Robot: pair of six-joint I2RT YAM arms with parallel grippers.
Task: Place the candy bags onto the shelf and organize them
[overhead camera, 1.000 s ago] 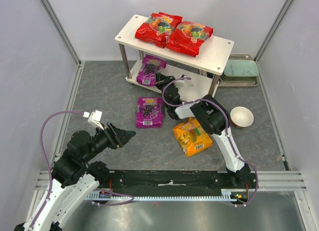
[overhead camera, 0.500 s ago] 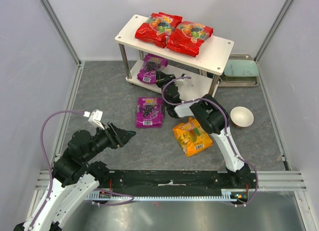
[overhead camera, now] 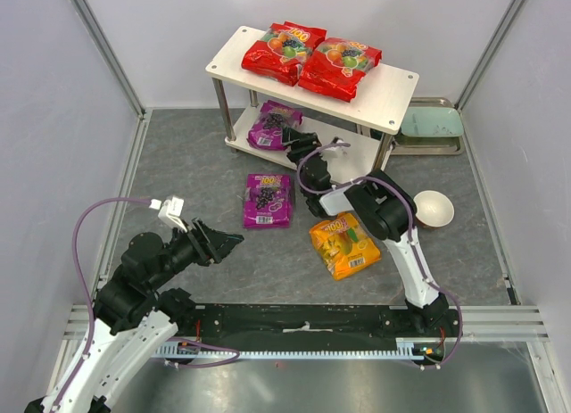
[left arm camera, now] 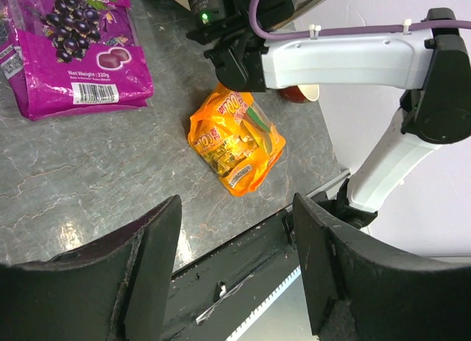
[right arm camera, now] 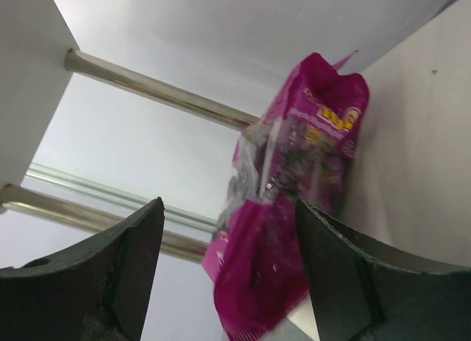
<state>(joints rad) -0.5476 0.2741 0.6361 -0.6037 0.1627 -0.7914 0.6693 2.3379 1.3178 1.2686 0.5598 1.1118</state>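
Candy bags sit in three spots in the overhead view: a red candy bag [overhead camera: 284,49] and a second red candy bag [overhead camera: 341,67] touch on the top board of the shelf [overhead camera: 397,90] at upper centre, a purple candy bag [overhead camera: 273,128] lies on the lower board, its far end in view just below the top board, and a loose purple candy bag [overhead camera: 268,199] and an orange candy bag [overhead camera: 345,248] lie on the grey surface [overhead camera: 178,163] mid-frame, the right arm [overhead camera: 403,245] covering the orange one's upper edge. In the right wrist view the right fingers [right arm camera: 110,275] are spread apart with the shelved purple bag beyond the gap, its near end blurred; whether either finger touches it cannot be told. The left fingers [left arm camera: 151,260] are spread too, holding nothing; in their view the loose purple bag is cut off at upper left and a bowl [left arm camera: 300,93] is mostly hidden behind the right arm.
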